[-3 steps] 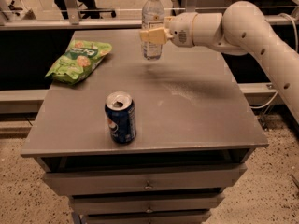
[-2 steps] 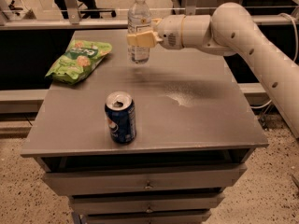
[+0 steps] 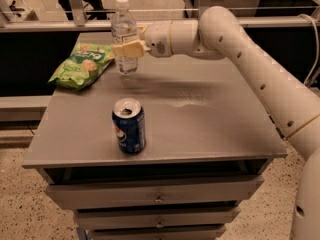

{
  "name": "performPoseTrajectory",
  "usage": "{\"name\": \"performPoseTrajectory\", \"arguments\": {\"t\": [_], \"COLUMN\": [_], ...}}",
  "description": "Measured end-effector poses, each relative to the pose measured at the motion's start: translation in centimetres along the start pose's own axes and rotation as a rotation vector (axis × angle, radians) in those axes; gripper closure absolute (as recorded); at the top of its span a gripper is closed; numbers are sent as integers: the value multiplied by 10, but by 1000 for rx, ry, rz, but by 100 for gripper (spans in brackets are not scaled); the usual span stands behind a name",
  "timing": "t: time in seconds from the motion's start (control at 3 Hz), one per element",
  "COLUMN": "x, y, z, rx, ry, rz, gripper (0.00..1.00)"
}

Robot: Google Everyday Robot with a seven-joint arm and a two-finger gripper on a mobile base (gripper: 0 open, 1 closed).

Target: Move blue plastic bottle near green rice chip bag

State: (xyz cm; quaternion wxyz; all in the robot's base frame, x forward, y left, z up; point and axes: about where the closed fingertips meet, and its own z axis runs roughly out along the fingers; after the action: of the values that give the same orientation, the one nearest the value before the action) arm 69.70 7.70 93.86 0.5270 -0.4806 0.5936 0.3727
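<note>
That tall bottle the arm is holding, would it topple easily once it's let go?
Probably, if nudged: the bottle is tall and slim with a narrow base. Clear thin-looking plastic suggests it is light and slightly squashy where the gripper clamps its middle, beside the bag. Being round, it might roll if it falls.

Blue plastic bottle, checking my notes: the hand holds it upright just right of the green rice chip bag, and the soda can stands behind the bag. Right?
No. The camera view shows the soda can in front of the bag, nearer the camera, not behind it. The rest holds: the hand grips the blue plastic bottle upright just right of the green rice chip bag.
</note>
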Motion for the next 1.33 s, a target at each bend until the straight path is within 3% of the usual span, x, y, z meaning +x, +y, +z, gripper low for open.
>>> {"name": "performPoseTrajectory", "arguments": {"t": [0.33,0.67,1.33], "x": [8,12,17], "y": [5,10,17], "z": [26,47,68], "rx": [-39,-71,-102], "ry": [7,7,0], "rz": [-10,-21,-24], "gripper": [100,82,35]}}
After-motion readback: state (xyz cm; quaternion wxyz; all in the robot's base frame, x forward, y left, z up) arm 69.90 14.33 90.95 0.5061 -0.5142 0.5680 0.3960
